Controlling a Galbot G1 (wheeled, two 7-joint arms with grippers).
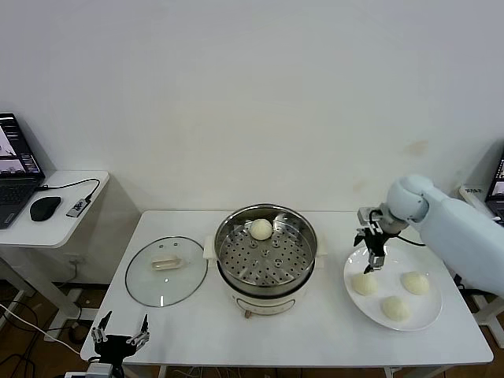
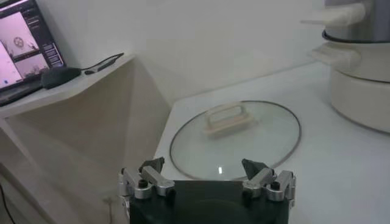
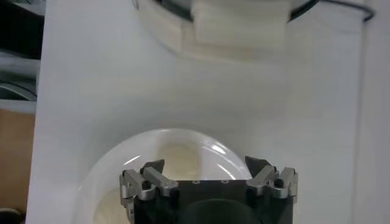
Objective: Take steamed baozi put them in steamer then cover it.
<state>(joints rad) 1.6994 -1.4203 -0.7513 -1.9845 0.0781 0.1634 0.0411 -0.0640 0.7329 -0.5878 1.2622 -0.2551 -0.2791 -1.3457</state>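
The steel steamer (image 1: pixel 302 239) stands mid-table with one baozi (image 1: pixel 261 228) on its perforated tray. Three baozi (image 1: pixel 365 284) (image 1: pixel 414 283) (image 1: pixel 395 308) lie on a white plate (image 1: pixel 391 269) at the right. My right gripper (image 1: pixel 372 264) is open and empty just above the plate's left baozi; its wrist view shows open fingers over that baozi (image 3: pixel 183 159) and the plate (image 3: pixel 102 178). The glass cover (image 1: pixel 166 270) lies flat to the left of the steamer. My left gripper (image 1: pixel 120 335) is open, parked low off the table's front-left corner, facing the cover (image 2: pixel 234 137).
A side table (image 1: pixel 75 228) at the left holds a laptop (image 1: pixel 16 165) and a mouse (image 1: pixel 45 208). Another laptop (image 1: pixel 498 183) sits at the far right. The steamer's white base (image 3: pixel 237 30) lies beyond the plate in the right wrist view. A wall is close behind.
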